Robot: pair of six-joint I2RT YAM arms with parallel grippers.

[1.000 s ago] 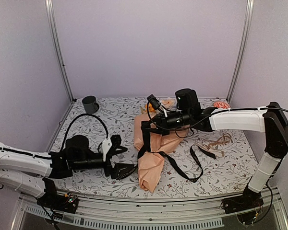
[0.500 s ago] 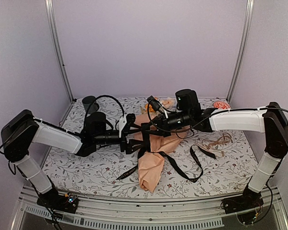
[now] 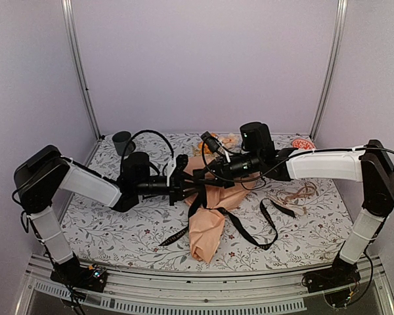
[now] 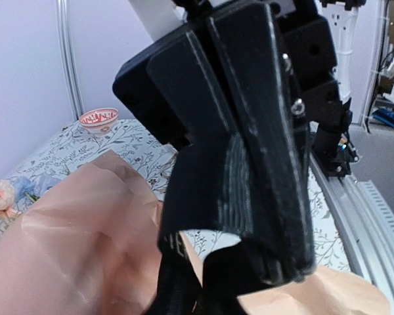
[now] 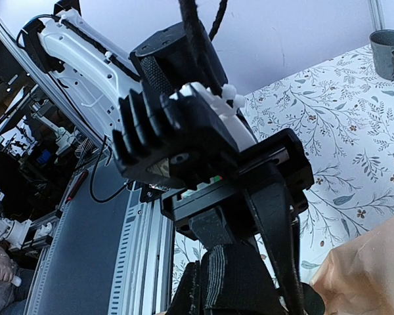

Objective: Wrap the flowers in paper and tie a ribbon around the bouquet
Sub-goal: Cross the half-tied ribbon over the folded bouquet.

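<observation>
Since the paper (image 3: 207, 233) is already rolled round the flowers (image 3: 228, 140), the bouquet (image 3: 213, 197) lies mid-table (image 3: 111, 230), narrow end toward the near edge. The ribbon (image 3: 249, 236) loops around it, slack trailing right, likely ready for tying. Above, the right gripper (image 3: 205, 174) is clamped on a raised strand, and the left gripper (image 3: 184, 187) pinches the ribbon just beside it.
</observation>
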